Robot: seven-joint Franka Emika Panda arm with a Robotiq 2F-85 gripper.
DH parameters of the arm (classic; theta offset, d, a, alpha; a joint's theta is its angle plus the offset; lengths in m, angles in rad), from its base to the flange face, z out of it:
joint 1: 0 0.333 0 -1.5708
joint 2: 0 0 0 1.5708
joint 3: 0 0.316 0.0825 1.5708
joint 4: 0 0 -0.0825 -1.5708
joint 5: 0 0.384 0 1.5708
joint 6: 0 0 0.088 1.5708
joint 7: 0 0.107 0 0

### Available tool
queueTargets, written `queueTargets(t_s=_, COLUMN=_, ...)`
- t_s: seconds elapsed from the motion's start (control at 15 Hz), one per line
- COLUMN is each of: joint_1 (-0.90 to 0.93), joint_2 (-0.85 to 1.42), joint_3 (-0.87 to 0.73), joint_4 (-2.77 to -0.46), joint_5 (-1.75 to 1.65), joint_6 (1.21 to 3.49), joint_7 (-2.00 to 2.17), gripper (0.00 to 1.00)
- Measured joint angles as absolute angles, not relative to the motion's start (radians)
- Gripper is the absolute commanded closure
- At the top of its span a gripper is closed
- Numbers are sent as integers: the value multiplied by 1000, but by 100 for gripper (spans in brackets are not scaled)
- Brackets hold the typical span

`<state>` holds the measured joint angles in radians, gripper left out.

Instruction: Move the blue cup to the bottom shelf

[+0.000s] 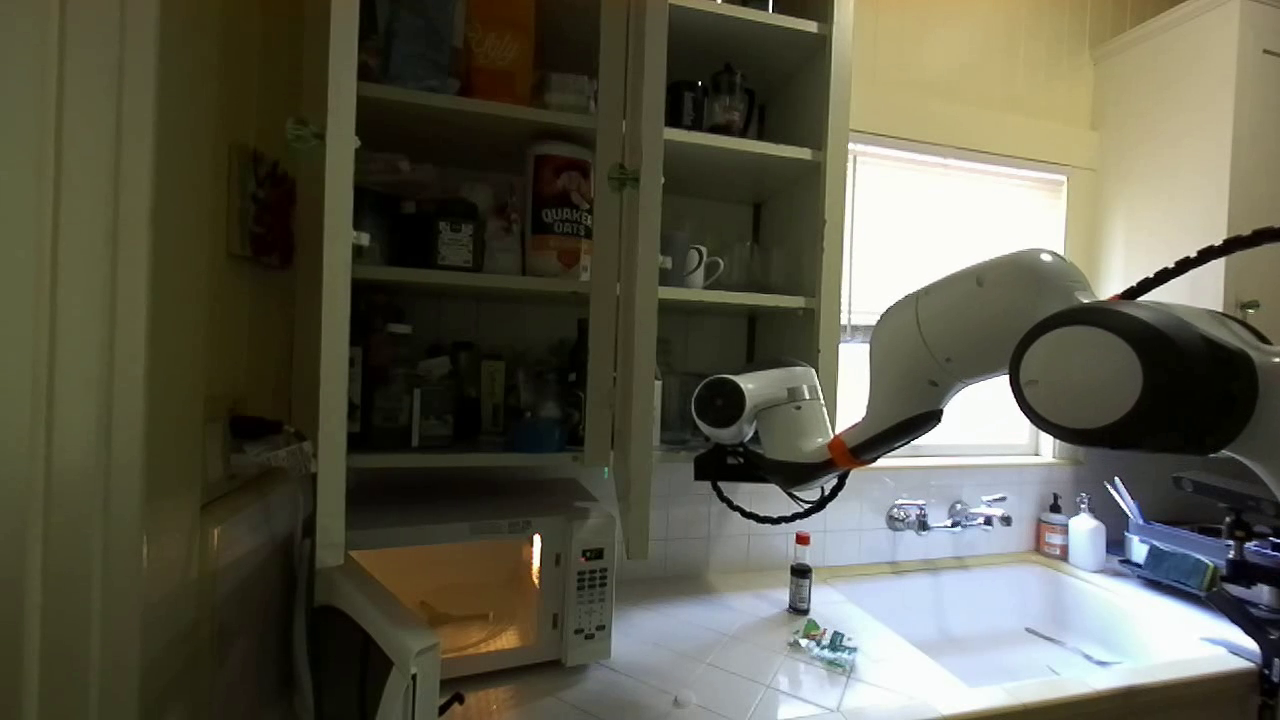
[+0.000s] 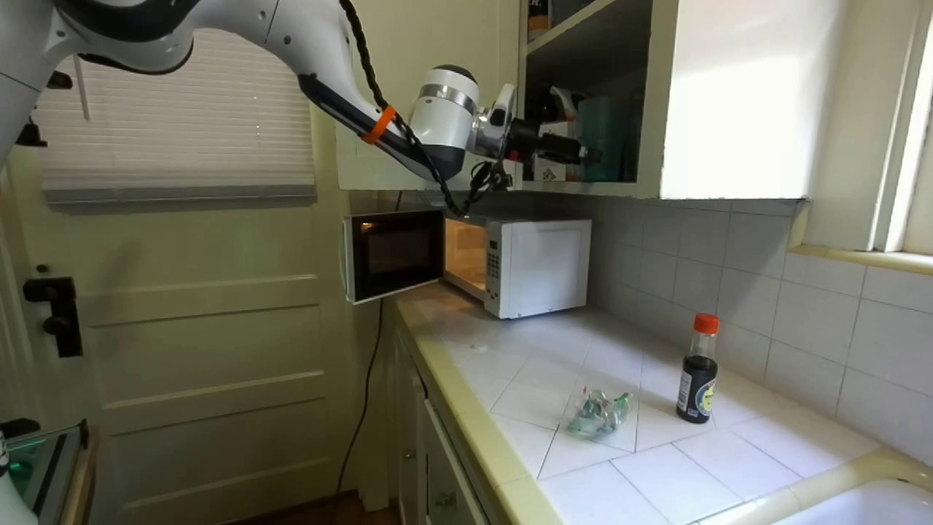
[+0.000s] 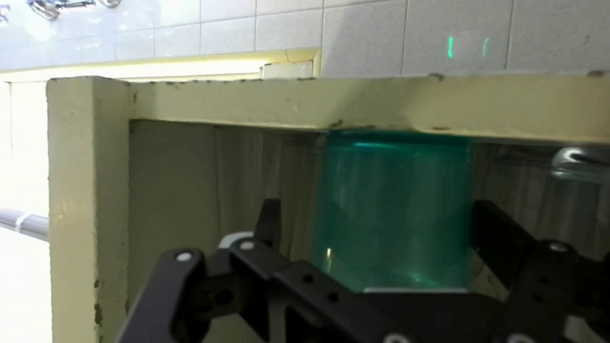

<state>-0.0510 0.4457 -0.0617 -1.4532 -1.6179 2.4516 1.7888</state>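
Cup point(image 3: 395, 209) on btm shelf point(image 3: 228, 102), pincer point(image 3: 376, 205) spread

Wrist view (upside down): you've one finger each side of the cup, pincer wide, clear gap on one side; can't tell if the other finger touches. Cup's blue-green, just behind the btm shelf's front edge; in an ext. view the cup point(image 2: 606, 127) shows upright, partly hidden by your pincer. A glass point(image 3: 579, 205) stands near it. Your arm point(image 2: 313, 44) reaches into the cupboard point(image 2: 751, 95); a mug point(image 1: 698, 267) is on the next board point(image 1: 745, 298) up. Below, tabletop point(image 2: 532, 379) has micro point(image 2: 543, 266) w/ door open & lit inside, a crumpled wrapper point(image 2: 599, 414) & a red-capped btl point(image 2: 698, 386) near it. Sink point(image 1: 950, 610) alongside, w/ a utensil point(image 1: 1075, 647) lying in it.
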Motion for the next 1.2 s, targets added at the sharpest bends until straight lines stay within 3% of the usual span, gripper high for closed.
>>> queueTargets(t_s=1.2, joint_1=-43, joint_2=196, joint_3=-55, joint_4=-1789, joint_5=-1633, joint_6=2420, joint_7=1926, gripper=0)
